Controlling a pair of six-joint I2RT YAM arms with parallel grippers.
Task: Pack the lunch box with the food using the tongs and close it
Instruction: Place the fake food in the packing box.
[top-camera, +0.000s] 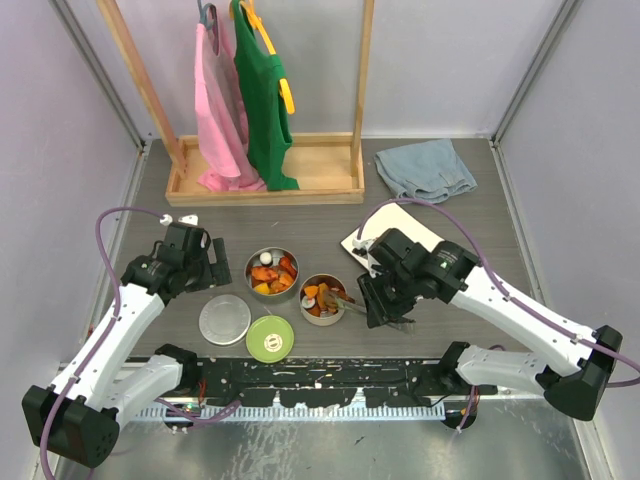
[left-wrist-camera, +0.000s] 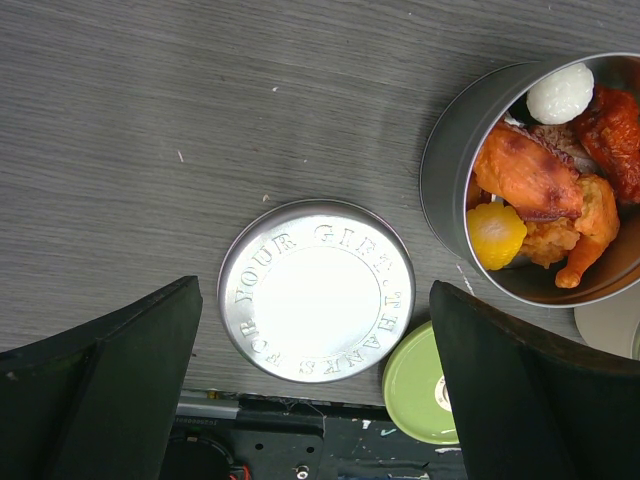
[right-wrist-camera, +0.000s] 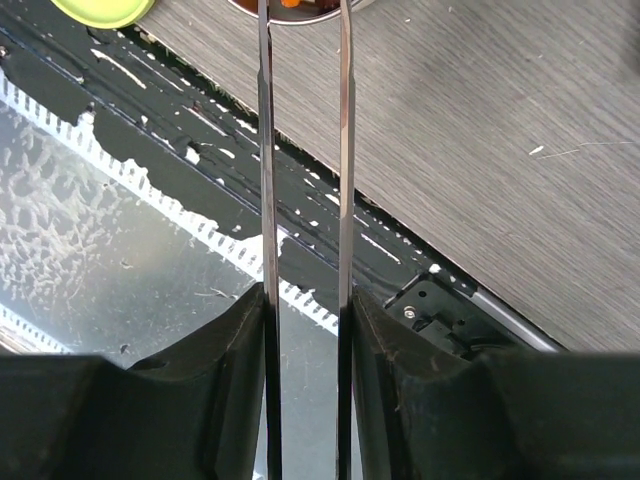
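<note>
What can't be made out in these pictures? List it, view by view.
- Tongs tips: right wrist view, cut off by the top edge; top view, too small over the right tin.
- White plate: top view, mostly under the right arm; what lies on it is hidden.
- Green lid: left wrist view, partly behind a left-gripper finger.
</note>
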